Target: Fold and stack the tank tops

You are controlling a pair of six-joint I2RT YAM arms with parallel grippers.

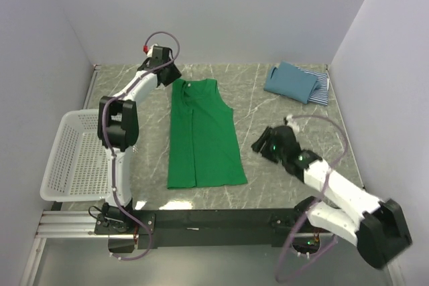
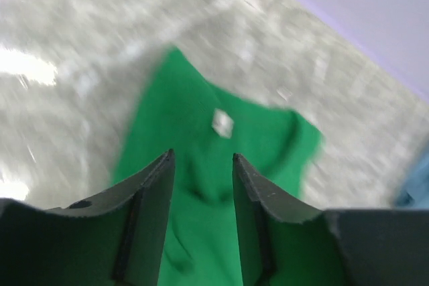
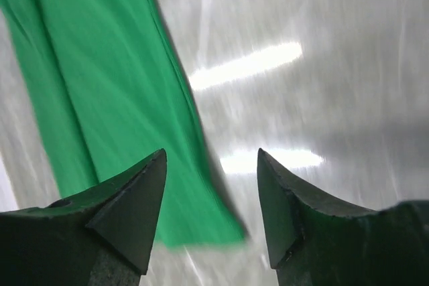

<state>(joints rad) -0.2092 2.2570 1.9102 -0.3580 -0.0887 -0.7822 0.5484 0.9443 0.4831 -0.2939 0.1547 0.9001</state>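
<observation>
Green is filling the middle of the grey marble-patterned table: the bright green fabric tank top is lying flat there, neckline toward 12 o'clock, hem toward 6 o'clock, with its 9 o'clock side folded in over the body so that a lengthwise crease is running down it.

The left gripper is hanging at the garment's 11 o'clock corner, just by the shoulder strap. In the left wrist view its two dark fingers are standing apart with nothing pinched between them; the neckline and a small white label are showing beyond the gap, though the picture is blurred and I cannot tell whether the tips are brushing the cloth.

The right gripper is sitting at about 4 o'clock from the green top's centre, just beside its long edge. Its jaws are gaping wide and carrying nothing. The right wrist view is showing the garment's edge between the tips, with bare tabletop to its right and the cloth stretching away toward 11 o'clock.

Off at 2 o'clock, near the far corner, the plain teal-blue folded top is resting on the navy-and-white striped top, well apart from both arms. A white plastic mesh basket is standing at 9 o'clock, against the table's edge.
</observation>
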